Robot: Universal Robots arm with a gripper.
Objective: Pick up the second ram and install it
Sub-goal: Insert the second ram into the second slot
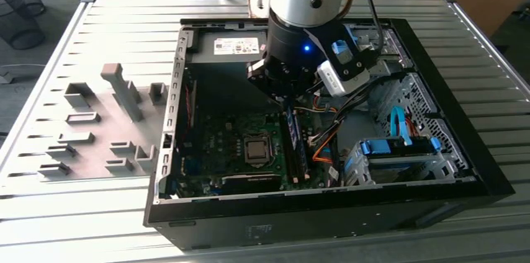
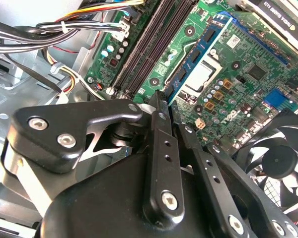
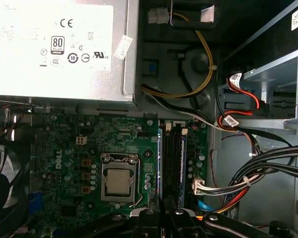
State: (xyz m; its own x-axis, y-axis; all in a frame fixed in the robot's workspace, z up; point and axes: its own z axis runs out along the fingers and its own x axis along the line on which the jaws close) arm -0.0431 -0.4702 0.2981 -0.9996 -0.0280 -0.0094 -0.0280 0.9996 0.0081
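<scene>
Second ram (image 2: 198, 54) meets the gripper (image 2: 165, 106) at one end; the jaws clamp it. It is held above the memory slots (image 3: 171, 158), just to the exterior view's right of the processor socket (image 3: 118, 181), inside the open computer case (image 1: 463, 133).

Silver and black arm (image 1: 306, 2) reaching straight down, wrist vertical, blue light glowing on its dark collar, black gripper (image 2: 161, 106) pointing downward, its linkage fingers (image 2: 161, 148) drawn close together at the tips
</scene>
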